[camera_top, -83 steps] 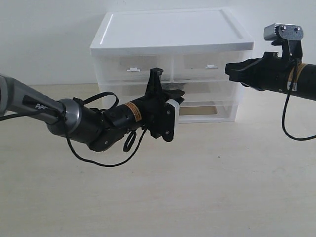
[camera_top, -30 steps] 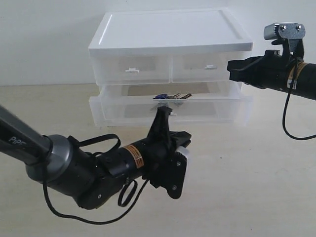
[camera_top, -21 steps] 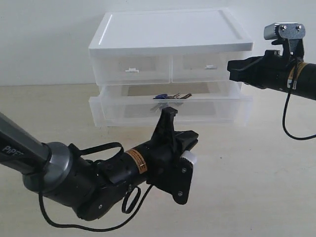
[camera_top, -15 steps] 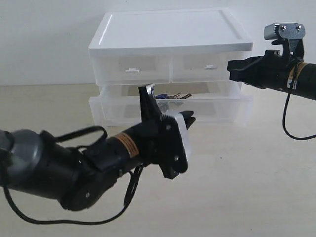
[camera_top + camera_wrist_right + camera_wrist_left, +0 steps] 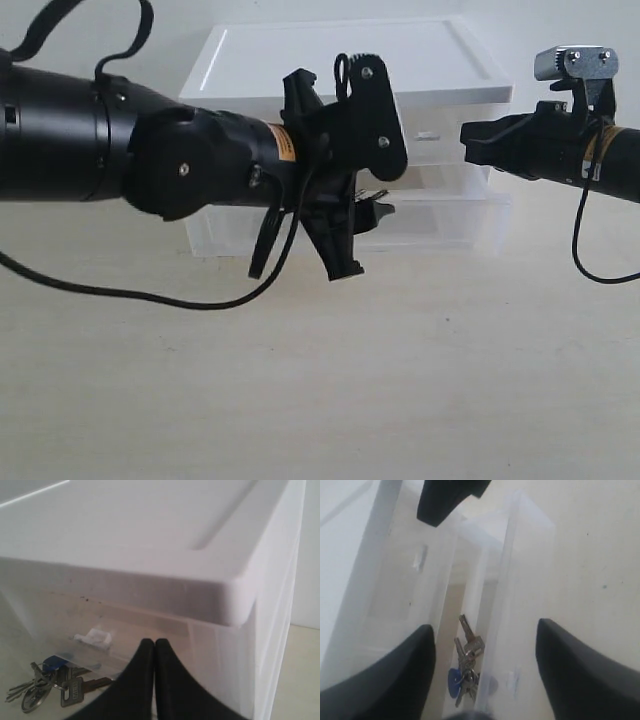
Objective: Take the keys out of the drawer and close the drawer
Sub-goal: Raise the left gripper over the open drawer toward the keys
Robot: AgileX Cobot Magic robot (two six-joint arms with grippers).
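— Up swung the left gripper [image 5: 362, 237], from low centre to mid-frame, right before the drawer [image 5: 440, 222]. Jaws?
— Wide apart. Its wrist view showed the keys [image 5: 465, 667] between the two black fingers, beyond the tips, inside the pulled-out drawer, close to its front wall.
— Long axis?
— Along the drawer's width, I judged, so the jaws straddled the narrow side.
— The right gripper [image 5: 154, 652]?
— Pressed together, at the right edge beside the unit [image 5: 340, 60]. Left was nearer.
— Surfaces?
— Slick translucent plastic walls. Thin silver blades, fanned and flat, with a blue oval tag.
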